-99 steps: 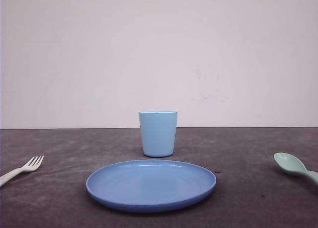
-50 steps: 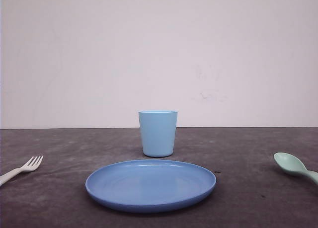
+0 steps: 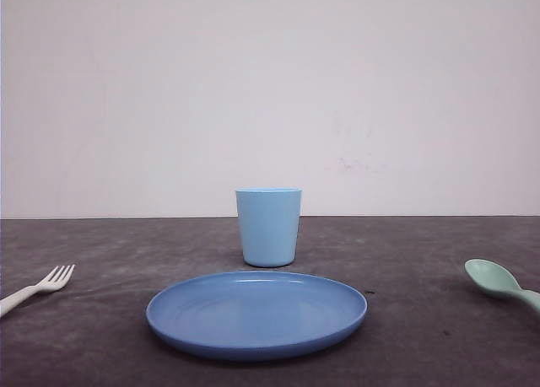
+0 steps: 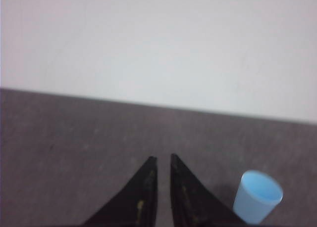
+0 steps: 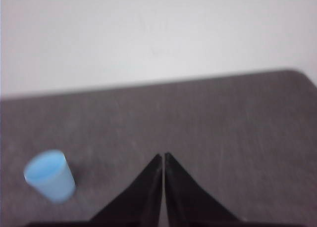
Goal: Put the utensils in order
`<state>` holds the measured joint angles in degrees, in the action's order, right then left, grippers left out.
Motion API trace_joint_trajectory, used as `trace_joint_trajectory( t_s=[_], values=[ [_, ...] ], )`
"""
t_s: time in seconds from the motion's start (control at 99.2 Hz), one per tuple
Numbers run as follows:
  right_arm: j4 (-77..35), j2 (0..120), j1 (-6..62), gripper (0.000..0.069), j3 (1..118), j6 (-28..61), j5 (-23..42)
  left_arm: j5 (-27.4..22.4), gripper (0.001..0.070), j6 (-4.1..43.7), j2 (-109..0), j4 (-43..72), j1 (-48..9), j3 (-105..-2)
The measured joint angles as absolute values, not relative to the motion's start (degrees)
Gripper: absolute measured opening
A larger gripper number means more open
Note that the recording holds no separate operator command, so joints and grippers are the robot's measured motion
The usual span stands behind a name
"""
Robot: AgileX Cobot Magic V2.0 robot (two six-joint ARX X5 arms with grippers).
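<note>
Left hand (image 4: 161, 160): the two dark fingers (image 4: 144, 187) sit nearly together with just a thin slit between the tips, nothing in it, so closed and empty, held above the dark grey desk (image 4: 74, 138). Right hand (image 5: 163, 157): fingertips meet at the tip, closed, also empty and clear of the desk surface. Nearest item to either hand is the light blue cup (image 4: 257, 196); it stands upright, off to the inner side of the left hand and a bit short of its fingertips, not touching. The right wrist view shows the same cup (image 5: 50, 176) on the inner side of the right hand, farther off, blurred. In the front view the cup (image 3: 268, 227) stands mid-desk, just behind the round blue plate (image 3: 256, 314), a narrow strip of desk between them. The white fork (image 3: 38, 287) lies flat on the desk at the far left edge of the front view, tines pointing up-right toward the centre, handle cut off by the frame edge, well apart from the plate. The mint-green spoon (image 3: 499, 283) lies at the far right edge, bowl toward the centre, handle running out of frame, also well apart from the plate. Plain white wall (image 3: 270, 92) behind the desk.
</note>
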<state>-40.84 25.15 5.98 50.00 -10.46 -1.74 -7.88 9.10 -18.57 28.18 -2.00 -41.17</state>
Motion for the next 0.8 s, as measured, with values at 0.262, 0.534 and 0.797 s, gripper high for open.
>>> trace_joint_trajectory(
  t_s=[0.262, 0.534, 0.797],
  values=[
    [-47.1, 39.9, 6.0, 0.0009, 50.9, -7.1, -2.0, -7.9, 0.0024, 4.2, -33.3, 36.9, -2.0, -44.8],
    [-49.6, 51.5, 6.0, 0.0009, 50.9, -5.8, -1.9, -7.9, 0.0024, 2.7, -42.3, 40.1, -2.2, -44.8],
    [-49.6, 53.4, 6.0, 0.0009, 50.9, -5.8, -1.9, -7.9, 0.0025, 2.5, -42.8, 40.1, -2.2, -44.8]
  ],
)
